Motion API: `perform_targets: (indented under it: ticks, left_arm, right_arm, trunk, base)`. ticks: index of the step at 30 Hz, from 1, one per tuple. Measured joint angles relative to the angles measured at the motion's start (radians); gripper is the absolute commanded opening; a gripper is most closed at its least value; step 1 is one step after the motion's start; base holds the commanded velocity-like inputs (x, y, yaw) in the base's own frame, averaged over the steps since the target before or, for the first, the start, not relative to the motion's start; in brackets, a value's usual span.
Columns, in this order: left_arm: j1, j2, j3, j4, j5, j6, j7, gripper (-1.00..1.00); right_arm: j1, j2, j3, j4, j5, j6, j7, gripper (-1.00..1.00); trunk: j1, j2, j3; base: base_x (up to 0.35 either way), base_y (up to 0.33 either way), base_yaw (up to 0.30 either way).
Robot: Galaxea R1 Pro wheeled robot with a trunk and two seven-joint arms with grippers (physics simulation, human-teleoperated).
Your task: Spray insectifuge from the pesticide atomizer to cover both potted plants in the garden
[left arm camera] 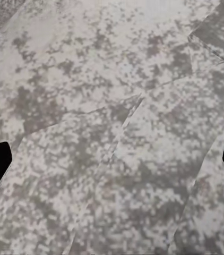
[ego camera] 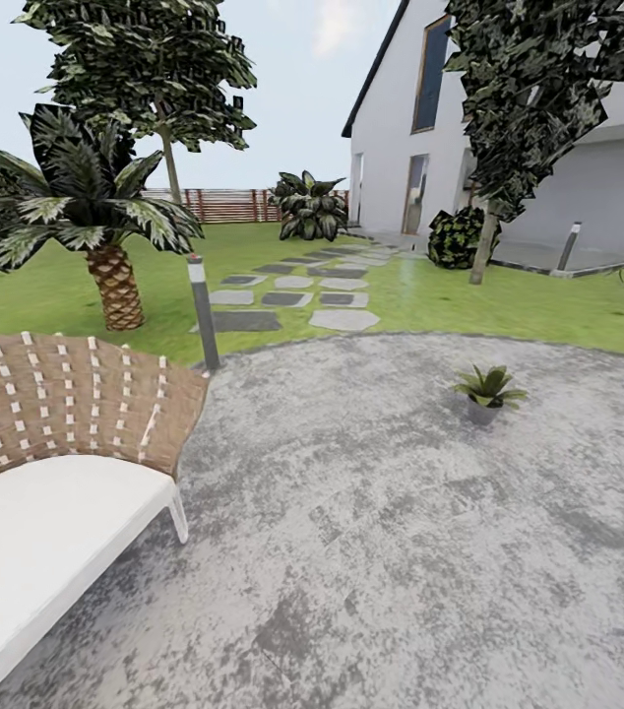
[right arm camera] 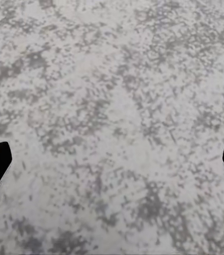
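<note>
A: So, where do things stand?

B: One potted plant (ego camera: 488,391), the spiky one, sits on the grey patio (ego camera: 381,551) right of the frame's centre, well apart from the wicker seat (ego camera: 51,463) at lower left. I can't spot the pesticide atomizer from here.

A: And the hands?

B: Left end effector (left arm camera: 112,159) and right end effector (right arm camera: 112,159) are both spread wide over bare paving, holding nothing.

A: Risks?

B: Rolling toward the plant without the atomizer wastes the approach. Turning near the seat could clip it, or the bollard light (ego camera: 202,310) at the lawn's edge.
</note>
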Motion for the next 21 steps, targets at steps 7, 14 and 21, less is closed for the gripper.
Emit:
perform_targets:
  ticks: [7,14,21]
  left_arm:
    - [0.000,0.000,0.000,0.000,0.000,0.000,0.000,1.00]
    - [0.000,-0.001,0.000,0.000,0.000,0.000,0.000,1.00]
    - [0.000,-0.001,0.000,0.000,-0.001,0.000,0.000,1.00]
  right_arm:
    - [0.000,0.001,0.000,-0.001,0.000,0.000,0.000,1.00]
    - [0.000,0.002,0.001,0.000,0.000,0.000,0.000,1.00]
    - [0.000,0.002,0.001,-0.001,0.000,0.000,0.000,1.00]
  trunk:
    - [0.000,0.000,0.000]
    - [0.000,0.000,0.000]
    - [0.000,0.000,0.000]
  base:
    - [0.339,0.000,-0.002]
    - [0.339,0.000,0.000]
    - [0.339,0.000,0.000]
